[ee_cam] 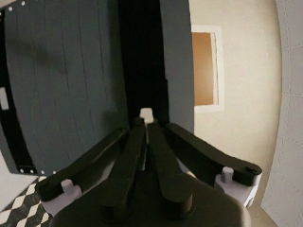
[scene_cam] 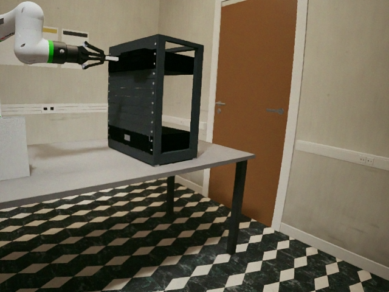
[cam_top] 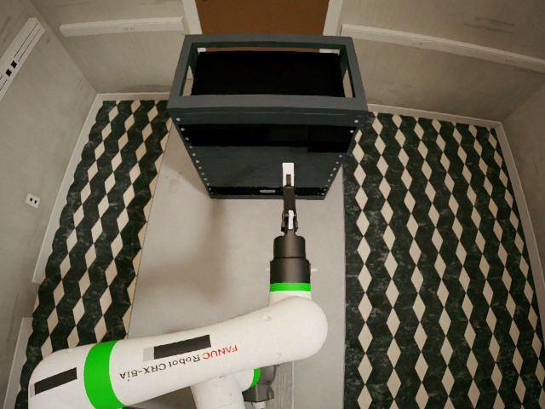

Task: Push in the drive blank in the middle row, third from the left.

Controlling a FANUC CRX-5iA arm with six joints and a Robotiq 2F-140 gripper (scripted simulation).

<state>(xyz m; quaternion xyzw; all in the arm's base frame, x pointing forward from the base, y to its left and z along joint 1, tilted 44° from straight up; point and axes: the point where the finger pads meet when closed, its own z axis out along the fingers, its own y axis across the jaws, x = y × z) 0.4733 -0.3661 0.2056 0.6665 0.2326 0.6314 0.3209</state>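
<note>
The dark grey rack [cam_top: 268, 118] stands upright at the far end of the table; it also shows in the side view [scene_cam: 154, 100]. A black band of drive blanks [scene_cam: 132, 61] runs across the upper front; single blanks cannot be told apart. In the wrist view this band [ee_cam: 142, 44] lies straight ahead of the fingers. My gripper [cam_top: 287, 169] is shut and empty, pointing level at the band, right of centre. Its white fingertips [scene_cam: 112, 58] are short of the rack's front face. They also show in the wrist view [ee_cam: 147, 115].
A black unit with a small label [scene_cam: 127, 137] fills the rack's bottom front. A white box [scene_cam: 12, 147] stands at the table's left. The table's right edge [scene_cam: 219, 163] is close beside the rack. A brown door [scene_cam: 257, 103] is behind.
</note>
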